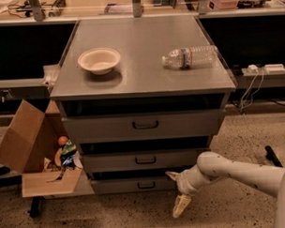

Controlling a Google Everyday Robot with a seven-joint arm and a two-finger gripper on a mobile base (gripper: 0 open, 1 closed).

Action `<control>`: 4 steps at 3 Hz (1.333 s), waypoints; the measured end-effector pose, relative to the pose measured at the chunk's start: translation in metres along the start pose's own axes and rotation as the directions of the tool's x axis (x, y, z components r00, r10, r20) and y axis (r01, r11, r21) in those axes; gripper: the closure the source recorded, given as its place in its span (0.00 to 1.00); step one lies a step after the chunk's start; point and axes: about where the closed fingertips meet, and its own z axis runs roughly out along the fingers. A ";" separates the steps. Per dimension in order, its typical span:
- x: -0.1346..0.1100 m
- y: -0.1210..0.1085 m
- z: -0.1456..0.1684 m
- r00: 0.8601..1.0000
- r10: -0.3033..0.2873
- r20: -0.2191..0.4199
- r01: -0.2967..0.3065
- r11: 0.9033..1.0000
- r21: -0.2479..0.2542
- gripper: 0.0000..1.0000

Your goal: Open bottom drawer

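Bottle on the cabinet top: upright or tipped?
Tipped: the bottle lies on its side, cap toward the left. The gripper is low, at the right end of the bottom drawer.

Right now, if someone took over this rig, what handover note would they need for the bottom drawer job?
Gripper: open, holding nothing, low in front of the cabinet, just right of the handle of the bottom drawer.
Bottom drawer: lowest of three, front looks shut, handle not gripped.
Done: nothing on the drawer itself.
Left: move the gripper left onto the handle, close on it, pull the drawer out.
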 end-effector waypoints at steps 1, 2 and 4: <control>0.033 -0.012 0.024 0.999 -0.031 -0.028 0.032 0.999 0.029 0.00; 0.068 -0.023 0.055 0.999 -0.038 -0.032 0.039 0.998 0.042 0.00; 0.106 -0.055 0.088 0.997 -0.043 -0.058 0.048 0.996 0.081 0.00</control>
